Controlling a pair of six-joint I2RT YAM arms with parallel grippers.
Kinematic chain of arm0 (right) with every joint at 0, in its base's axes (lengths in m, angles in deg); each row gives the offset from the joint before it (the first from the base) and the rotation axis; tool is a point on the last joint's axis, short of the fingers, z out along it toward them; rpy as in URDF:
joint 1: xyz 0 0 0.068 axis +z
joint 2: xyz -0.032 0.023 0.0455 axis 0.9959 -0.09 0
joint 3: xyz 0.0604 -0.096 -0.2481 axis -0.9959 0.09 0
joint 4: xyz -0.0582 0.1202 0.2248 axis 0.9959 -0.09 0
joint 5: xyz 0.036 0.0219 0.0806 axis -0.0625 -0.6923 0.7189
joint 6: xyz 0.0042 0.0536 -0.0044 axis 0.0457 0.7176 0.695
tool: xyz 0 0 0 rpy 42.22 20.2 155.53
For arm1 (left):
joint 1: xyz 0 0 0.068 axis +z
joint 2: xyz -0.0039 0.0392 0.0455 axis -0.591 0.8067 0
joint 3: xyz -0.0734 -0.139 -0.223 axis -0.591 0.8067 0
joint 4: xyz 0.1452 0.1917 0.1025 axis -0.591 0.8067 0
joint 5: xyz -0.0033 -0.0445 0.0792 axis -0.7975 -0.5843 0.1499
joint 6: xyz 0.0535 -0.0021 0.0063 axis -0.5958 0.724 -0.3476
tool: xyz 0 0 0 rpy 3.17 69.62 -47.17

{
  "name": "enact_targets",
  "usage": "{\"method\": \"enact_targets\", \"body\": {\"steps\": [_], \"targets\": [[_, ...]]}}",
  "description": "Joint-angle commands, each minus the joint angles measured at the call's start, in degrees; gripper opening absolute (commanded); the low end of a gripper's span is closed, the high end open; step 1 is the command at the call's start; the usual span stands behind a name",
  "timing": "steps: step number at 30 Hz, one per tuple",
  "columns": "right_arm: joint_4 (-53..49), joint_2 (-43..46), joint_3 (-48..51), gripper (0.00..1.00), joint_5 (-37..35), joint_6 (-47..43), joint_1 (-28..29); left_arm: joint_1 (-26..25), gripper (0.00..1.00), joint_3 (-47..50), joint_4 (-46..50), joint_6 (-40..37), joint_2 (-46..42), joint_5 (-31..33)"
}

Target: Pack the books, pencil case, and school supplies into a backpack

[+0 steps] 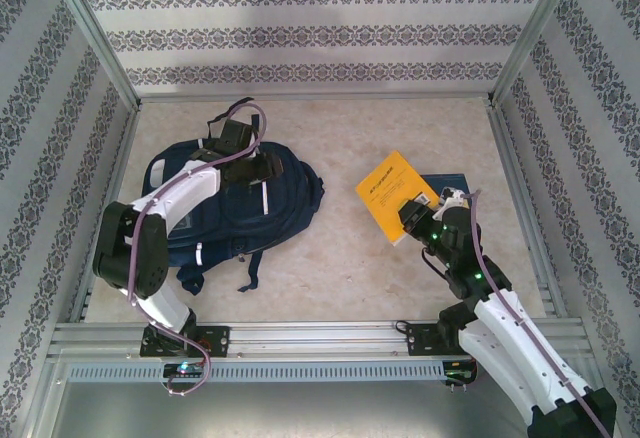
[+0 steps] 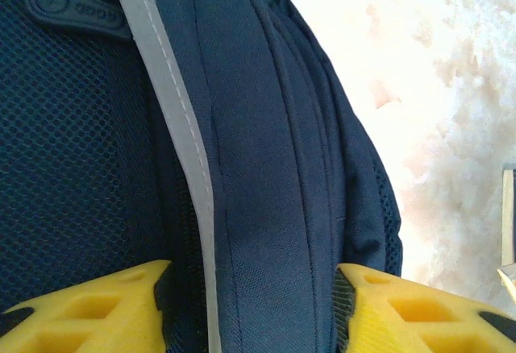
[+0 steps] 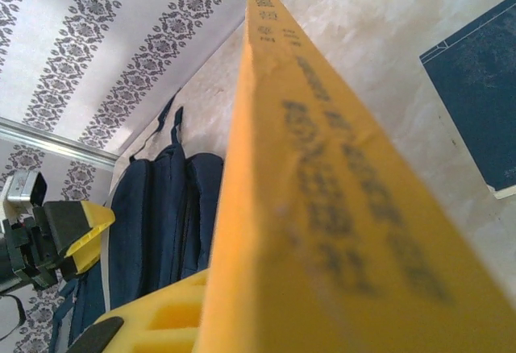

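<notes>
An orange-yellow paperback [image 1: 393,194] hangs tilted off the pale stone-patterned bench [image 1: 330,278] at the right of the cell, its near corner clamped in the right jaws, which are closed almost fully on it. In the right wrist view its spine [image 3: 322,151] runs up and away from a yellow finger [image 3: 161,321]. A thin dark navy book [image 1: 455,178] lies flat on the bench just beyond.

Well apart, on the left, a large dark navy fabric backpack [image 1: 235,213] lies flat. The left jaws stand about half apart over its upper part, yellow fingers [image 2: 89,313] on either side of a padded ridge beside the pale stripe [image 2: 173,135]; whether they already pinch the cloth cannot be told.

The paperback looks light and fairly stiff, though its smooth cover may slip and a corner hold lets it sag; a grip nearer the spine would likely be steadier. The backpack is soft and limp, and is best taken at a seam or firm edge by the zip pull [image 2: 76,8].
</notes>
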Motion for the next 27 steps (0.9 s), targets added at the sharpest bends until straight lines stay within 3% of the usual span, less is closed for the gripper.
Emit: {"method": "enact_targets", "body": {"steps": [1, 10, 15, 27], "targets": [[5.50, 0.33, -1.00, 0.00, 2.97, -0.13, -0.41, 0.49, 0.51, -0.77, -0.92, -0.64, 1.28, -2.49], [5.98, 0.64, -0.10, 0.00, 3.77, 0.54, -0.72, 0.52, 0.32, -2.75, -2.85, -2.78, 7.00, -5.74], [4.61, 1.55, -0.75, 0.00, 3.62, -0.21, -0.68, 0.43, 0.01, -6.79, 2.00, -5.76, 8.63, -7.19], [0.38, 1.01, -4.01, 0.00, 5.90, -4.81, -1.51, -5.23, 0.00, -18.18, 16.61, -13.74, 1.57, -9.04]]}}
